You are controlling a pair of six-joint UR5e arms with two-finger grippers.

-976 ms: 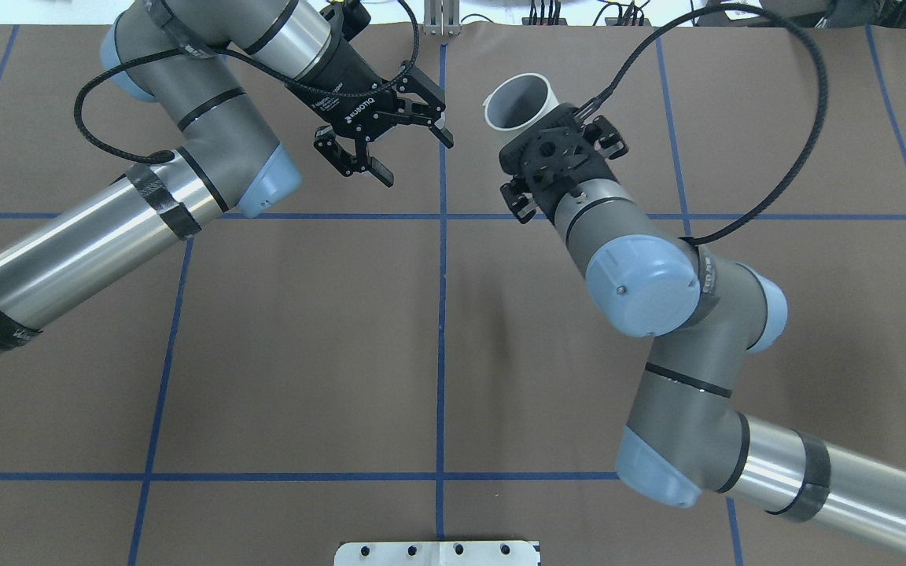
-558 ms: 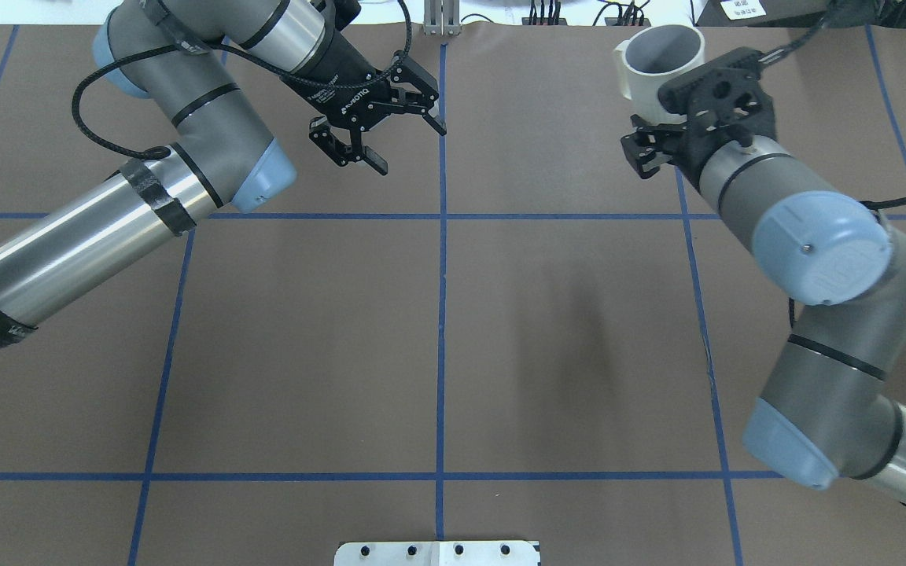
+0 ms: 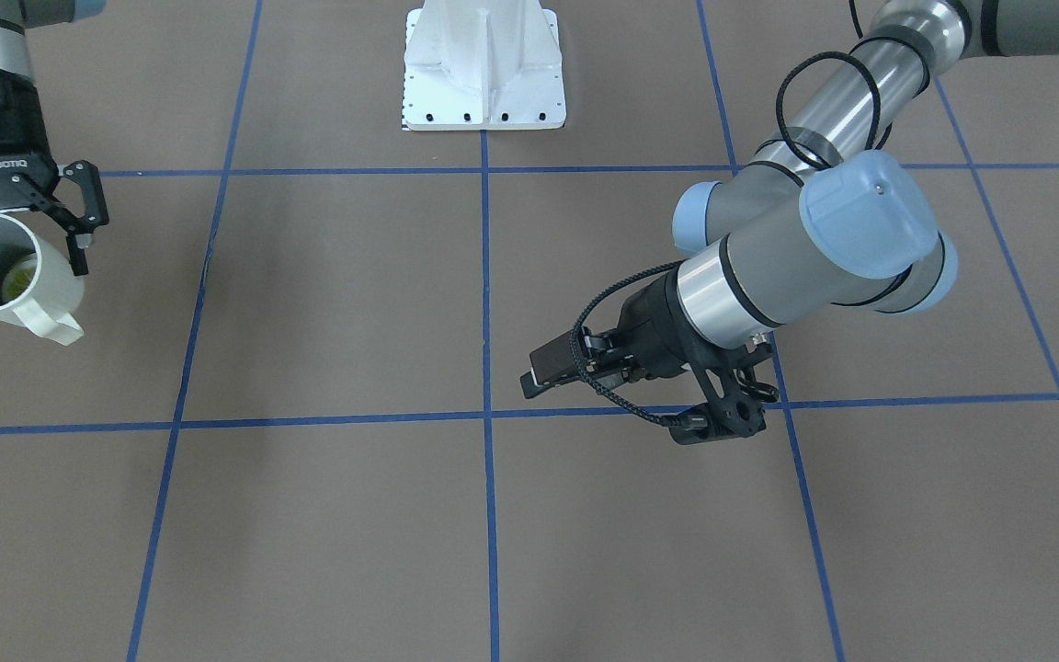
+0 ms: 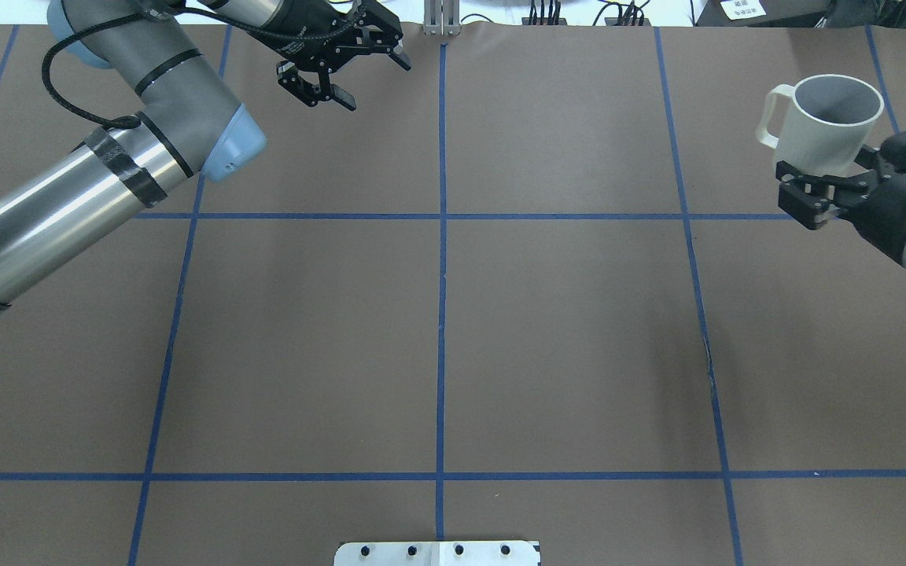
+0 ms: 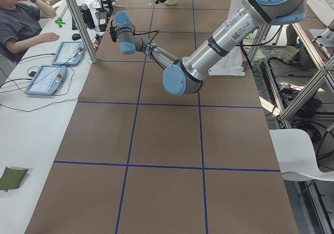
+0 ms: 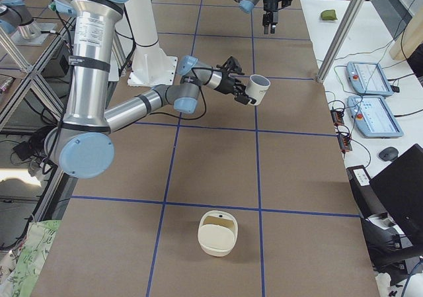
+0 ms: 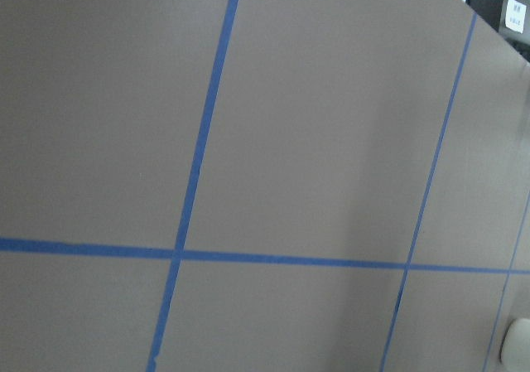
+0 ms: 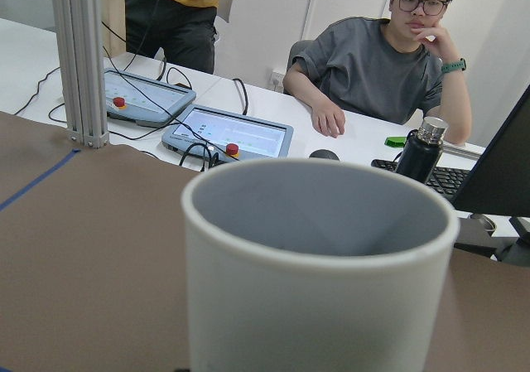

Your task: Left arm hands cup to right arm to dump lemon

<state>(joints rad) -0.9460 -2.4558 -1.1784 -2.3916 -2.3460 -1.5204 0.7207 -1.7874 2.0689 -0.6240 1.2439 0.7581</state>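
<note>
Cup [image 4: 823, 130]: white, near upright, handle towards 9 o'clock, carried above the desk [image 4: 547, 330] at its 2 o'clock in the overhead view, with the lemon [image 3: 20, 276] inside. Right tool [image 4: 829, 182]: clamped on the cup's lower wall. Left tool [image 4: 370, 79]: spread wide, holding nothing, at 11 o'clock, well apart from the cup.

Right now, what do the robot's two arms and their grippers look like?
The left arm and right arm have silver tubes, grey joints, light-blue caps, black bands and black cables. The left gripper and right gripper are black, two-fingered; the right's reads ROBOTIQ.
</note>
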